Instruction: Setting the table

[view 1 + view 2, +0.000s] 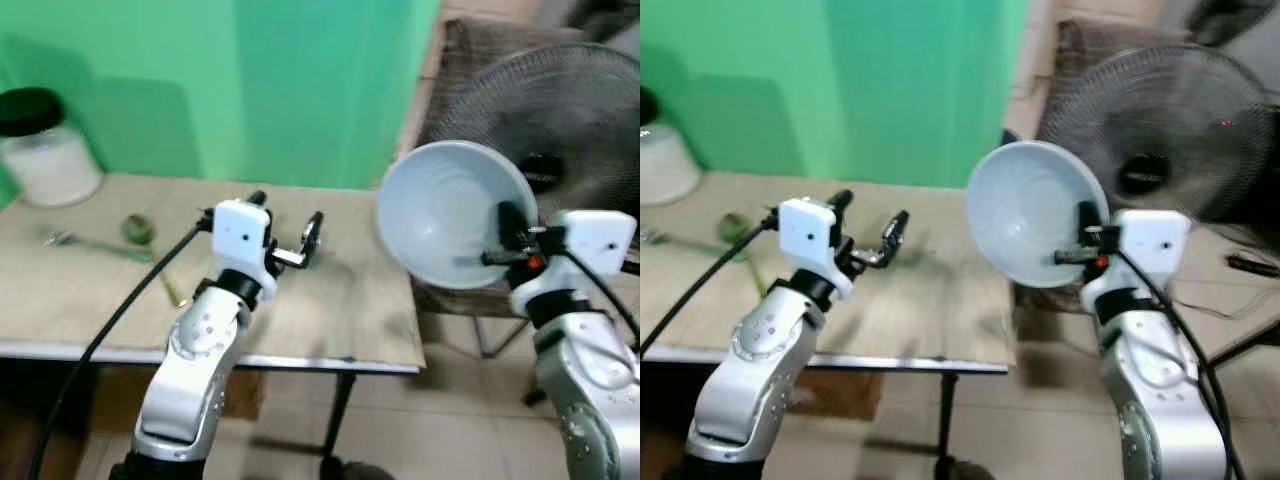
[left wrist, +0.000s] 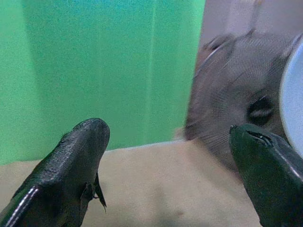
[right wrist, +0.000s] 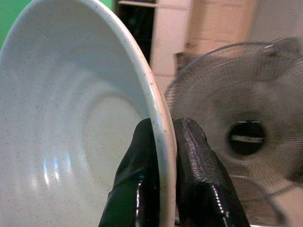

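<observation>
While the right gripper (image 3: pixel 163 142) pinches the rim of a pale bowl (image 1: pixel 450 212) (tipped on edge) off the table's (image 1: pixel 330 310) right end, left gripper (image 1: pixel 285 225) spread empty over the tabletop, spoon (image 1: pixel 135 232) far left.

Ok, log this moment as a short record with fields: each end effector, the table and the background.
right end effector: shut on the rim of the pale bowl, held tilted, off the table's right edge
left end effector: open, empty, above the table
on table: jar, green spoon, fork, far left
background: green wall, fan
</observation>
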Controlling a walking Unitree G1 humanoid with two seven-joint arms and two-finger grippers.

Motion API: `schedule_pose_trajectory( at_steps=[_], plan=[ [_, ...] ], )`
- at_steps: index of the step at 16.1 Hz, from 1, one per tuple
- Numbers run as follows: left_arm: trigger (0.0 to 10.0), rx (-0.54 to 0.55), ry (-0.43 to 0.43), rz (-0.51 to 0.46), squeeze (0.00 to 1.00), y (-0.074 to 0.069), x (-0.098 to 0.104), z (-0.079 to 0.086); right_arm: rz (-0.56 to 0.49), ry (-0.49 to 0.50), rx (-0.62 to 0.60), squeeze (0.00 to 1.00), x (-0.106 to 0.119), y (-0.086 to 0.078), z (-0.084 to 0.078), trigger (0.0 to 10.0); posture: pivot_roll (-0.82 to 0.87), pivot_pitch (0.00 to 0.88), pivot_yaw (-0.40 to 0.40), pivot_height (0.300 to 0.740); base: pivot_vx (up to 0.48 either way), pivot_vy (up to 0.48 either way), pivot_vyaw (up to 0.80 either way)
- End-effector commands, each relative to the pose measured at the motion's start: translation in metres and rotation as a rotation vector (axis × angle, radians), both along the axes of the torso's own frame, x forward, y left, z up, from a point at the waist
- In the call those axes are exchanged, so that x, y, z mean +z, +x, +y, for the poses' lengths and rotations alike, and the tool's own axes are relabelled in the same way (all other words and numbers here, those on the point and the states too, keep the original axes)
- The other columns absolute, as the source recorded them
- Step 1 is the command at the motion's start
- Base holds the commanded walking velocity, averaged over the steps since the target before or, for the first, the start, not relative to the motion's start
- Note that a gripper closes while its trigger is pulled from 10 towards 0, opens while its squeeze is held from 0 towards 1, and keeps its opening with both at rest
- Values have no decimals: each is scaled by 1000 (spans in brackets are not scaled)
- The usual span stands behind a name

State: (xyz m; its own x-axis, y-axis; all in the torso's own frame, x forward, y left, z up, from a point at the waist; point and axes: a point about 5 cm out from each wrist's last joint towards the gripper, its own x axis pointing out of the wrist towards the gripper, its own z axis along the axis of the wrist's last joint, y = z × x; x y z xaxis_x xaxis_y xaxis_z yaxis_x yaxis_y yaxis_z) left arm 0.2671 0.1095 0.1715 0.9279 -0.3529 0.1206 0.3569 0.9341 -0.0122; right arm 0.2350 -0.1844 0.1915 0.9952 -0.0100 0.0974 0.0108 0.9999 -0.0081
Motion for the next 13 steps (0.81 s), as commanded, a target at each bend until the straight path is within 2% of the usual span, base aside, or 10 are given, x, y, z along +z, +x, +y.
schedule_pose_trajectory(
  at_steps=[1,4,6,7,8,11,12,13],
  plan=[
    [10000,-20,-72,20,490,-1,5,3,-29,7,20,0,6,-1,3,10000,-40,0,-67,740,0,0,-800],
    [10000,9,7,9,471,0,2,4,-32,11,23,0,6,-1,3,10000,-41,0,-65,740,0,0,-800],
    [10000,28,30,-16,451,2,5,6,-25,38,2,0,5,0,1,10000,-41,0,-65,740,0,0,-800],
    [10000,17,30,-14,439,2,5,6,-20,47,-2,0,4,-1,0,10000,-40,0,-63,740,0,0,-800],
    [10000,52,30,-11,357,3,7,9,-15,46,-16,0,4,-1,-2,10000,-42,0,-61,740,0,0,-800],
    [10000,123,50,50,384,6,5,13,-10,74,-41,0,3,0,-4,10000,-41,0,-59,740,0,0,-800],
    [10000,98,21,79,384,6,3,11,-12,75,-41,0,3,0,-4,10000,-42,0,-57,740,0,0,-800],
    [10000,61,-2,82,341,5,4,9,-12,76,-41,0,3,0,-3,10000,-42,0,-57,740,0,0,-800]
  ],
)
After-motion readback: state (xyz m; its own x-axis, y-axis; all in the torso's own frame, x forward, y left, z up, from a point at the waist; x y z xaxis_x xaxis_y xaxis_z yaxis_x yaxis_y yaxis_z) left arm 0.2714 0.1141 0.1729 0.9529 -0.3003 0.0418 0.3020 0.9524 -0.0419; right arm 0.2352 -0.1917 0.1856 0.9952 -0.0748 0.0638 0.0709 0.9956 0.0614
